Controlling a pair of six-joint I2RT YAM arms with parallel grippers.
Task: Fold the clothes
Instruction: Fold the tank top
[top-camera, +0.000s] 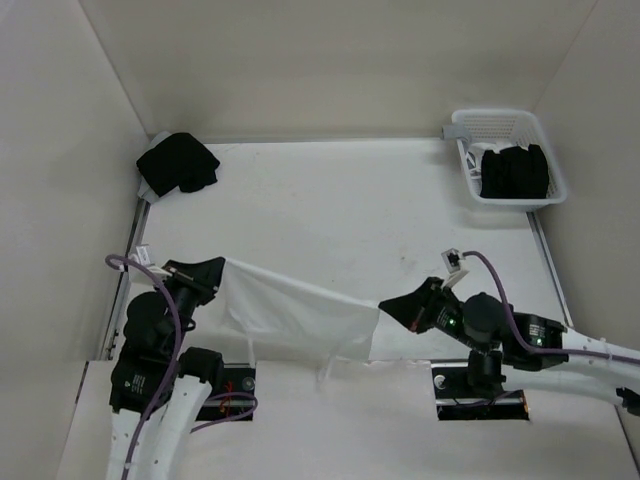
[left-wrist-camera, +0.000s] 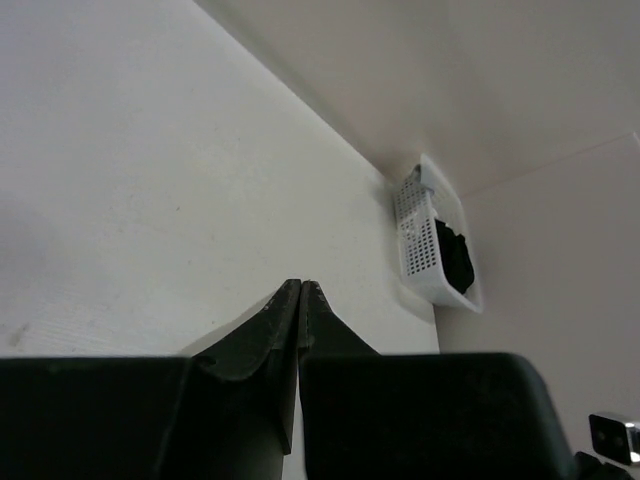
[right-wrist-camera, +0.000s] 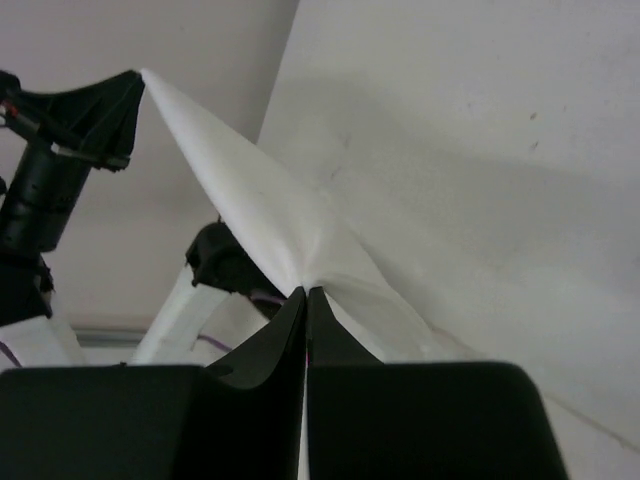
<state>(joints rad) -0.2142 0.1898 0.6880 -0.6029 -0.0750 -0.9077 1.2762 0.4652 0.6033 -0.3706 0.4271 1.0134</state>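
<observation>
The white camisole (top-camera: 300, 310) is hanging stretched in the air over the near edge of the worktop (top-camera: 330, 210), sagging slightly between the two arms. The left claw (top-camera: 213, 277) is pinching its left corner with the jaws pressed together, and the right claw (top-camera: 385, 305) is gripping its right end the same way. A black garment (top-camera: 178, 163) is lying in the far left corner. A white basket (top-camera: 497, 117) is sitting far right, holding black clothes (top-camera: 514, 172).
</observation>
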